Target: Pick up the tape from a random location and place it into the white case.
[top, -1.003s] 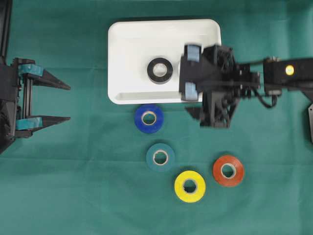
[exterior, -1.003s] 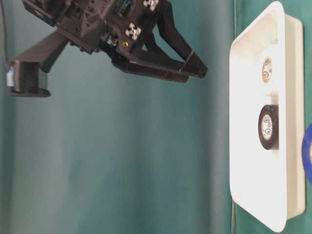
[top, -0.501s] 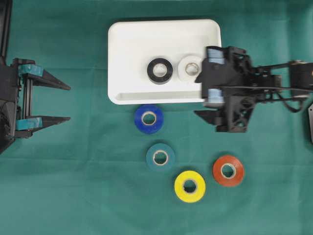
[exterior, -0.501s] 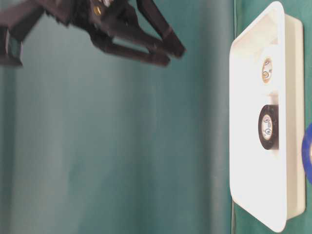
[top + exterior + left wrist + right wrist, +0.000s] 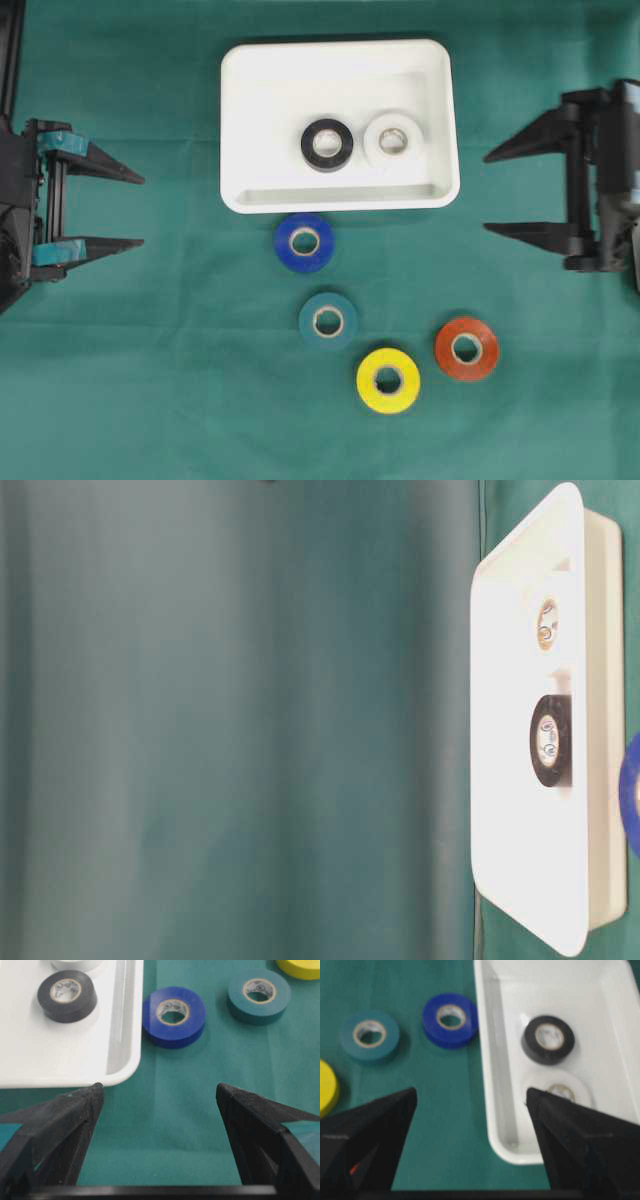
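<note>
Black tape [image 5: 327,144] and white tape [image 5: 393,139] lie inside white case [image 5: 240,120]; four rolls wait on green surface [image 5: 150,380]. Left gripper [image 5: 138,210], right gripper [image 5: 490,192]: jaws spread, empty. Next: reach blue tape [image 5: 305,242].

**Green cloth covers the whole work surface**

A green cloth [image 5: 150,400] lies flat over the table and reaches every edge of the overhead view. Its colour is a deep, even teal-green with a matte finish. Faint straight creases run across it, most easily seen in the lower half of the left wrist view, where one pale line runs up the middle of the frame. In the table-level view, a blurred green backdrop [image 5: 240,730] fills the left two thirds of the frame, mottled lighter and darker. A thin dark vertical seam at right of centre bounds it.
</note>
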You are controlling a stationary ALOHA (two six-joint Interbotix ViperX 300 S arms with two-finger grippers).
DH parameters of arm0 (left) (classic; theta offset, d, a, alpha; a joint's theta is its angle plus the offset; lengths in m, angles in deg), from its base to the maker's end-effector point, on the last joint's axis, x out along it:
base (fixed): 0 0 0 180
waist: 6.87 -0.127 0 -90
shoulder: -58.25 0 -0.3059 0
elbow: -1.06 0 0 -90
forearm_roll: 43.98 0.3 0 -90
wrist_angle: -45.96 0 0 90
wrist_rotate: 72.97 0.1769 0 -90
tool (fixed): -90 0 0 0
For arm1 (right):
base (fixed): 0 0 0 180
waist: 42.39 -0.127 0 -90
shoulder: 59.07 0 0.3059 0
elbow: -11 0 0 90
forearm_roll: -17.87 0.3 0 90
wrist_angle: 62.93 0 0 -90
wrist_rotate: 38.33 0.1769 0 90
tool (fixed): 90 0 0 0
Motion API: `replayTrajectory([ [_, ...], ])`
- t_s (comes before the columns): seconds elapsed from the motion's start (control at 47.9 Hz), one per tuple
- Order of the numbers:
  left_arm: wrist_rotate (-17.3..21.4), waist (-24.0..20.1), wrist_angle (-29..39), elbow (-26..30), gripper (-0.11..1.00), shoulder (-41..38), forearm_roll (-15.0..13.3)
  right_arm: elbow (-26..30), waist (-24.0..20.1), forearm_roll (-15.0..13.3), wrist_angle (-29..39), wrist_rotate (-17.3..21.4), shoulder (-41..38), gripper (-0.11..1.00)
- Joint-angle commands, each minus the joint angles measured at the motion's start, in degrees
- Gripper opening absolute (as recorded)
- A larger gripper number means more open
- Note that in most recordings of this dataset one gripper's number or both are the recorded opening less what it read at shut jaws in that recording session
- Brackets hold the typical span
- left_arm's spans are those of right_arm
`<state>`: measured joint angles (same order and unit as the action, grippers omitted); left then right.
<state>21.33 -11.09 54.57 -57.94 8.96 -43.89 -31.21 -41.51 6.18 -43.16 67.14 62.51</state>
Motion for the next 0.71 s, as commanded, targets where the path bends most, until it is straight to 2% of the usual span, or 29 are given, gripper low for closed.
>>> replayTrajectory([
  [0.0,0.0,-0.2,-0.3,0.7,0.98,-0.4,-0.1,-3.3,0.0,0.0,-4.9,0.0,2.4,0.87],
  [0.209,-0.1,-0.2,-0.3,0.6,0.98,-0.4,-0.1,-10.8,0.2,0.9,-14.0,0.2,4.3,0.87],
  [0.418,-0.1,-0.2,-0.3,0.6,0.98,-0.4,-0.1,-12.9,0.6,1.8,-15.3,0.2,3.0,0.87],
  [0.689,-0.1,-0.2,-0.2,0.6,0.98,-0.4,-0.1,-12.7,1.1,1.8,-15.3,0.2,2.5,0.87],
])
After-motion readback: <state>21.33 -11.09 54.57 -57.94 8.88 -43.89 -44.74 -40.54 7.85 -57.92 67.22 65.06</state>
